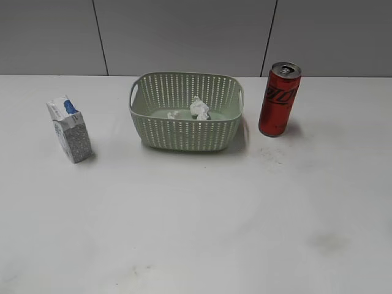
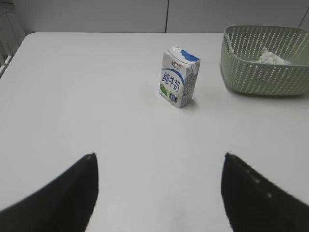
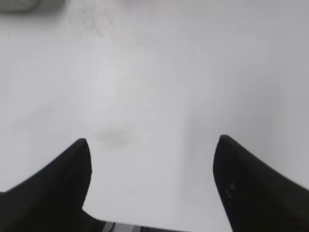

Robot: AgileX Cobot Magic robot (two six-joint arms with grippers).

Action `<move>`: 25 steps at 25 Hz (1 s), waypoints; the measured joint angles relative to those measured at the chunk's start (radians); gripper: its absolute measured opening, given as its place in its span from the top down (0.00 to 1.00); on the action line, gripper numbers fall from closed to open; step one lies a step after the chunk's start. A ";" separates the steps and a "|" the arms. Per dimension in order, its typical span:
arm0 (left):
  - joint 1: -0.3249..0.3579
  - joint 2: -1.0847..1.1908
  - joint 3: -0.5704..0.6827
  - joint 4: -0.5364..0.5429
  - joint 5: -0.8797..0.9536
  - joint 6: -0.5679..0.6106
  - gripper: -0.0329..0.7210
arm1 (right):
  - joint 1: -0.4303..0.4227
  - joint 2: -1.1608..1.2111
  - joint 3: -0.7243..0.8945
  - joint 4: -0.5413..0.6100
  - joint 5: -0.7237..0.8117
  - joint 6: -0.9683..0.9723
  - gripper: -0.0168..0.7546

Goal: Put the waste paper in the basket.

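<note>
The pale green basket (image 1: 187, 131) stands at the back middle of the white table. Crumpled white waste paper (image 1: 199, 108) lies inside it, with a smaller wad (image 1: 174, 114) beside it. The basket also shows in the left wrist view (image 2: 260, 79), with paper (image 2: 273, 57) inside. My left gripper (image 2: 159, 166) is open and empty above bare table, well short of the basket. My right gripper (image 3: 152, 145) is open and empty over bare table near its front edge. Neither gripper shows in the exterior view.
A blue-white speckled carton (image 1: 70, 129) stands left of the basket; it also shows in the left wrist view (image 2: 178, 77). A red can (image 1: 279, 99) stands right of the basket. A grey wall runs behind the table.
</note>
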 joint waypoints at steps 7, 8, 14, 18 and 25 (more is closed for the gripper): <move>0.000 0.000 0.000 0.000 0.000 0.000 0.18 | 0.000 -0.433 0.406 -0.027 -0.193 -0.002 0.21; 0.000 0.000 0.000 0.000 0.000 0.000 0.18 | 0.000 -0.491 0.445 -0.030 -0.217 -0.003 0.21; 0.000 0.000 0.000 0.000 0.000 0.000 0.18 | 0.000 -0.769 0.620 -0.041 -0.268 -0.004 0.21; 0.000 0.000 0.000 0.000 0.000 0.000 0.18 | 0.000 -0.895 0.665 -0.043 -0.253 -0.004 0.21; 0.000 0.000 0.000 0.000 0.000 0.000 0.18 | 0.000 -1.022 0.688 -0.044 -0.215 -0.005 0.21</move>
